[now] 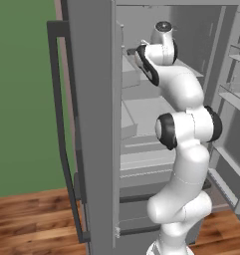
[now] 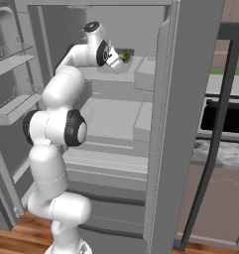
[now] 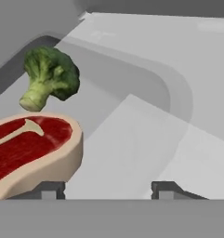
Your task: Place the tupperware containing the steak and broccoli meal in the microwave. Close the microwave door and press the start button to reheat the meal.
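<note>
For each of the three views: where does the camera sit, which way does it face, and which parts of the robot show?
Left base view: behind-left of the arm, facing into the open fridge.
Right base view: behind-right, facing the same fridge; arm at left, broccoli by the hand.
Hand view: on the hand, looking along the gripper into the tupperware at steak and broccoli; fingertips at bottom.
Both base views share arm and fridge.

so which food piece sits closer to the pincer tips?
The steak, red with a tan rim, right by one pincer tip; the green broccoli lies beyond it.

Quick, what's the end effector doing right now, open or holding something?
End effector: fingers apart around the tupperware wall, partway closed; a firm grip cannot be told.
</note>
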Motion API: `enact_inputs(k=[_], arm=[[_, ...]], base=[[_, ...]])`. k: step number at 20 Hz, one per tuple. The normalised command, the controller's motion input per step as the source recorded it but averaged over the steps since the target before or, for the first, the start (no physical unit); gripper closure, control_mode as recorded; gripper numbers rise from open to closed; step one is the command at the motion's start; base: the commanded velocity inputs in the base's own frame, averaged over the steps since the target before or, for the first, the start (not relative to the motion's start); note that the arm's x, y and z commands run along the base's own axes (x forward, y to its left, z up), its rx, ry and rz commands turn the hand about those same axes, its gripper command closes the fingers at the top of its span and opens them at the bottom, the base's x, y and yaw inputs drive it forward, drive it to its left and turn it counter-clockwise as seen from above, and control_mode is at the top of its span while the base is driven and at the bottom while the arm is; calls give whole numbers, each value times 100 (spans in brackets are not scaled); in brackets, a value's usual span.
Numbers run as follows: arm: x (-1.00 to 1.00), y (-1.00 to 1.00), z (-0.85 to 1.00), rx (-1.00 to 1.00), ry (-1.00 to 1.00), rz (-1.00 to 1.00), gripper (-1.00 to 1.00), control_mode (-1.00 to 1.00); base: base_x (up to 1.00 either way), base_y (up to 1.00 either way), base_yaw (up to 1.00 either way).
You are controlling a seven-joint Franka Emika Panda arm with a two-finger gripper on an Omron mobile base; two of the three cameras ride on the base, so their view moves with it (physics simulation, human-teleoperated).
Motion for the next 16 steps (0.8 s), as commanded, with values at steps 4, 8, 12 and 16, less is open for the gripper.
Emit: enact_inputs(k=[4, 8, 12, 16], arm=[[0, 0, 0, 0, 0, 0, 100, -100], [-23, 0, -2, 0, -5, -6, 100, -100], [-54, -4, 0, 0, -10, -14, 100, -100], [-95, -2, 0, 0, -3, -10, 100, -100]], base=[[0, 0, 0], [0, 0, 0], [0, 0, 0], [0, 0, 0]])
